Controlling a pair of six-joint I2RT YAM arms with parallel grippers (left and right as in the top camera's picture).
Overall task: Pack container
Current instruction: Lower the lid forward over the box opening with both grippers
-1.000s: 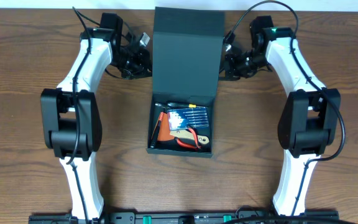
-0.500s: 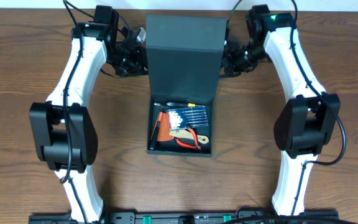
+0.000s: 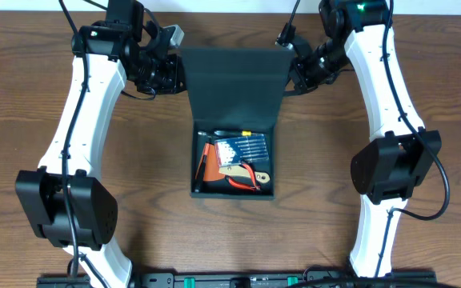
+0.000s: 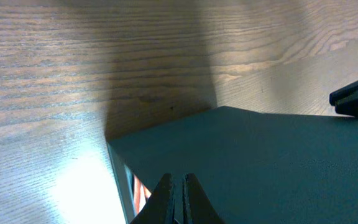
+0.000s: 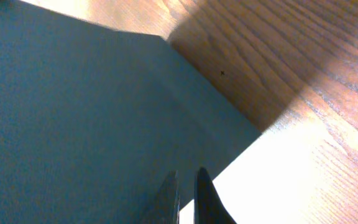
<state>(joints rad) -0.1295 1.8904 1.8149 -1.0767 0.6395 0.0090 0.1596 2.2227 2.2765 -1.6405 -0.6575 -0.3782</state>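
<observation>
My left gripper (image 4: pixel 178 186) is pinched shut by the lid's (image 3: pixel 234 84) left side. The lid has tipped up since a moment ago, above the container (image 3: pixel 232 195) in the middle, tools (image 3: pixel 242 160) inside. My right gripper (image 5: pixel 186 180) is pinched shut too. I think closing comes next.

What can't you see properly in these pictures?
- Overhead: the tools in the container are too small to name one by one.
- Left wrist: the lid hides the inside, apart from an orange sliver.
- Right wrist: the lid fills about half the view; nothing inside shows.
- Wrist views: whether the left gripper or right gripper touches the lid; the fingers cover that spot.
</observation>
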